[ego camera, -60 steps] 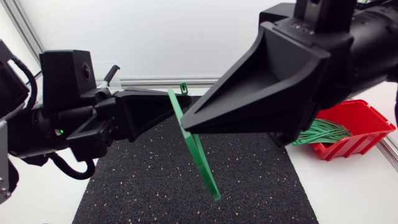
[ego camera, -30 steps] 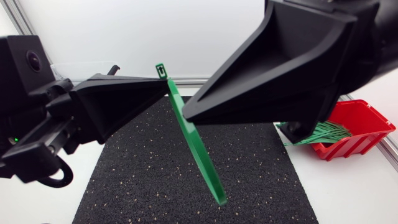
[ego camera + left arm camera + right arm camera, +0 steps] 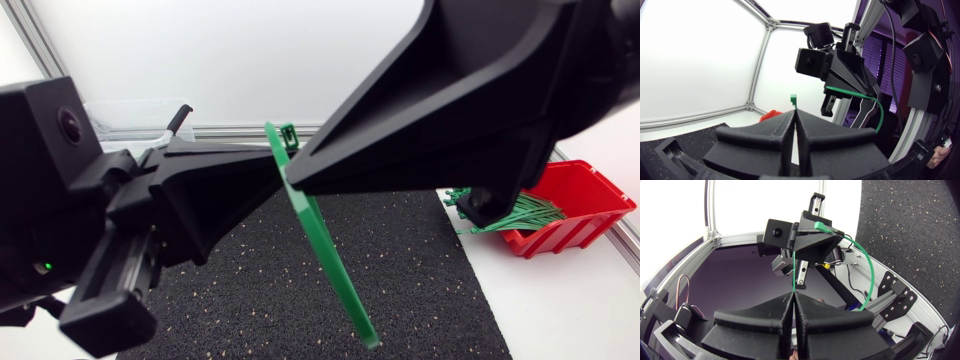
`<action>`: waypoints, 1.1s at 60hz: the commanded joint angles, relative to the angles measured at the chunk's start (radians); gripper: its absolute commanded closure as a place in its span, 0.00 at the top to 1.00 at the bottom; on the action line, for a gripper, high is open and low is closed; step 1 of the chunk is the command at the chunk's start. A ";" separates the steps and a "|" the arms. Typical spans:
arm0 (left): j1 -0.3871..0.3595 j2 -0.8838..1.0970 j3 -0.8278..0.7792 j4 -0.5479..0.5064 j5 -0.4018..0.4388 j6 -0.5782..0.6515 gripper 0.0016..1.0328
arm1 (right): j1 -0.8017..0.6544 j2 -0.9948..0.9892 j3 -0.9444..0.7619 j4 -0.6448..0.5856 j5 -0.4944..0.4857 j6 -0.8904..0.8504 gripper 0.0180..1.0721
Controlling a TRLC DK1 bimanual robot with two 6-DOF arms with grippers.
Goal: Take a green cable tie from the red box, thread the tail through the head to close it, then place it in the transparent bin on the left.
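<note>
A green cable tie (image 3: 322, 255) hangs bent in an arc above the black mat (image 3: 410, 270), held between both arms. My left gripper (image 3: 277, 168) is shut on its head end, and the square head (image 3: 794, 99) pokes out past the fingertips. Meeting it tip to tip, my right gripper (image 3: 291, 181) is shut on the tail end, with the strap (image 3: 794, 272) rising from its closed fingers. The right wrist view shows the left gripper (image 3: 816, 229) ahead and the tie curving (image 3: 868, 265) beside it. The red box (image 3: 572, 203) holds several green ties (image 3: 512, 212). The transparent bin (image 3: 128, 112) is mostly hidden behind my left arm.
Both arms are raised high over the mat and fill much of the head view. White tabletop (image 3: 570, 300) lies in front of the red box. A metal frame rail (image 3: 215, 130) runs along the table's back edge.
Both arms have come up closer to the head camera with the tie still held. The tie's head swung left, then back right, and its loop now hangs a little lower.
</note>
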 commanded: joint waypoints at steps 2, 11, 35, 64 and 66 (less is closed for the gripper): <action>-0.033 -0.028 -0.026 -0.018 -0.013 0.025 0.03 | 0.004 0.012 0.014 -0.009 0.011 0.041 0.05; -0.079 -0.063 -0.029 -0.046 -0.064 0.023 0.03 | 0.004 -0.010 -0.008 0.017 0.037 0.076 0.06; -0.059 -0.072 0.014 -0.061 -0.092 -0.067 0.03 | -0.003 -0.088 -0.111 0.162 0.082 0.240 0.06; -0.032 -0.046 0.071 -0.107 -0.079 -0.215 0.03 | 0.012 -0.054 -0.088 0.154 0.082 0.245 0.06; -0.030 -0.046 0.071 -0.107 -0.079 -0.219 0.03 | 0.014 -0.050 -0.084 0.154 0.082 0.246 0.06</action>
